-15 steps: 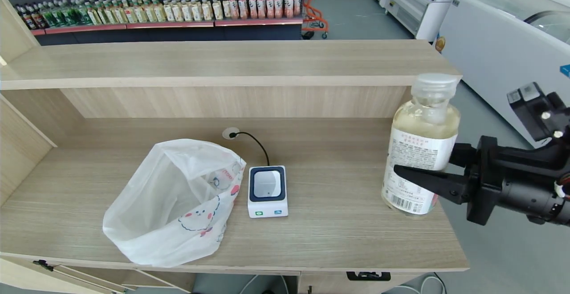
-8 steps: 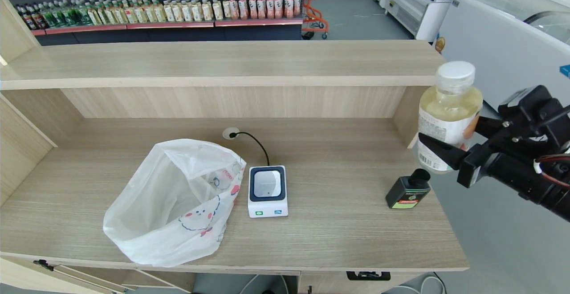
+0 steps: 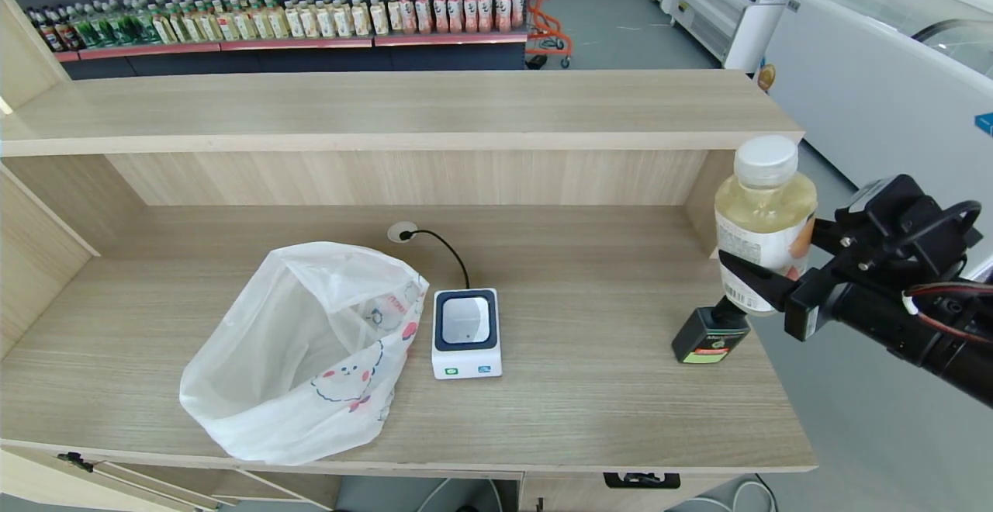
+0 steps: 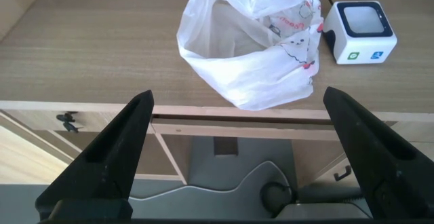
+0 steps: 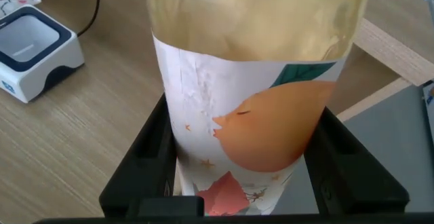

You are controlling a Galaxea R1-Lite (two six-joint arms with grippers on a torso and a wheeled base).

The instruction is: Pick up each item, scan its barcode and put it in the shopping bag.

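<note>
A shop's wooden desk carries the shopping bag just left of the scanner. The left hand hangs spread wide off the desk's front edge. Well right of the scanner sits a small dark bottle, and higher there the right hand grips the juice bottle upright. The step seems to be bringing 1 item to scan; next, its barcode must face the scanner.

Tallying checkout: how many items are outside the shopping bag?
2: a juice bottle in the right claw, and a small dark bottle on the counter below it. The bag may hide others.
</note>
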